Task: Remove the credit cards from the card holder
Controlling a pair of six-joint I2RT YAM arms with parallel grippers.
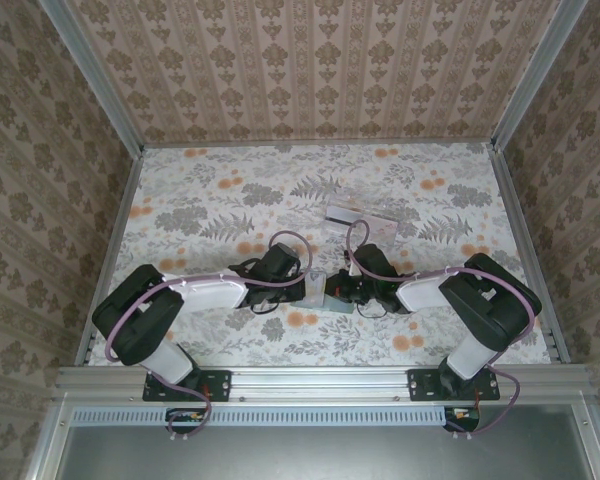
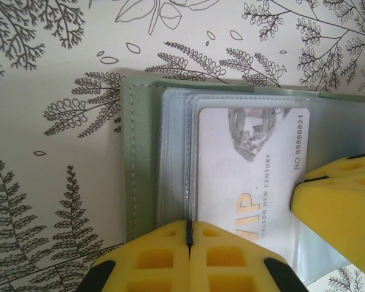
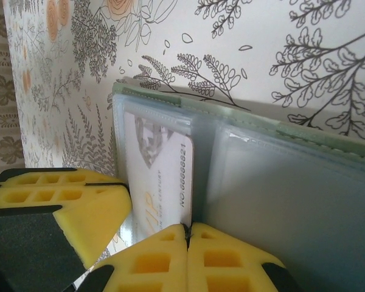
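The grey-green card holder (image 2: 132, 152) lies open on the flowered table, between both arms (image 1: 338, 305). A white credit card (image 2: 249, 176) marked VIP sits in one of its clear sleeves. My left gripper (image 2: 188, 230) is shut, and its yellow fingertips pinch the sleeve's outer edge just left of the card. My right gripper (image 3: 187, 234) is shut on the card's (image 3: 161, 176) numbered end, beside the holder's fold. Its yellow fingers (image 2: 340, 207) show at the card's right end in the left wrist view. The holder's other panel (image 3: 292, 201) lies flat to the right.
A clear plastic tray (image 1: 370, 220) lies on the table behind the grippers, with a pale card with a dark stripe (image 1: 342, 214) in it. Metal rails (image 1: 115, 240) and patterned walls close in the table on three sides.
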